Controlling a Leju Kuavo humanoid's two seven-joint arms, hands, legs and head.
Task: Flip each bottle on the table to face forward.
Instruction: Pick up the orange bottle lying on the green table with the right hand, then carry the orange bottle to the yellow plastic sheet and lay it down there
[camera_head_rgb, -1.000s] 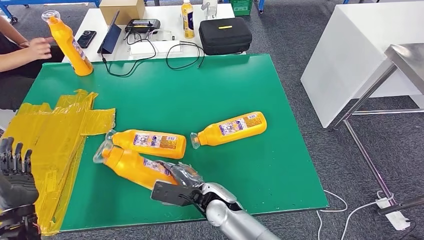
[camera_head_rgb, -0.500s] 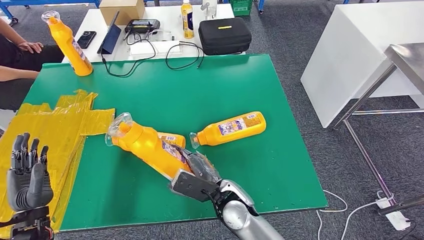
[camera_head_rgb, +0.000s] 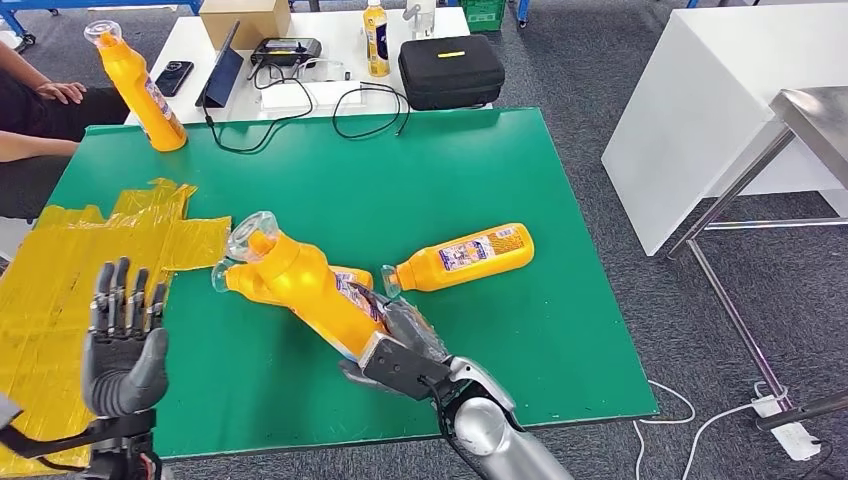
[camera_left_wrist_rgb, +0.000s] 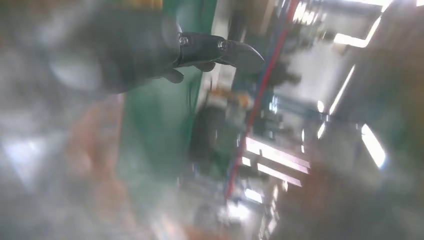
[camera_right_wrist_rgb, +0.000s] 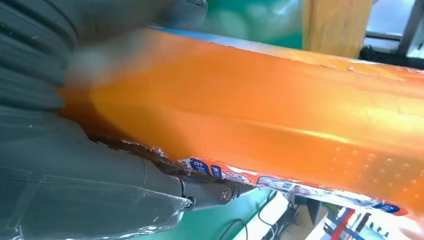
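The right hand (camera_head_rgb: 400, 350) gripped a bottle (camera_head_rgb: 300, 285) by its lower body, fingers (camera_head_rgb: 415, 330) clamped around it, and held it tilted clear of the green desk (camera_head_rgb: 560, 330), clear cap up and to the far left; the grip low on the body probably left the label side free to be turned forward. In the right wrist view the orange bottle (camera_right_wrist_rgb: 280, 125) lay across the hand (camera_right_wrist_rgb: 75, 165), a strip of label showing along one edge. A second bottle (camera_head_rgb: 345, 278) lay on its side just behind it, mostly hidden, and a third bottle (camera_head_rgb: 462, 256) lay flat to the right, label up, cap pointing left. A fourth bottle (camera_head_rgb: 140, 85) stood at the far left corner, near a seated person's hand (camera_head_rgb: 60, 92). The left hand (camera_head_rgb: 125, 345) was raised over the near left edge beside the yellow sheet (camera_head_rgb: 90, 260), fingers (camera_head_rgb: 120, 295) apart and holding nothing, perhaps ready to help turn the lifted bottle. The left wrist view was too blurred to add much
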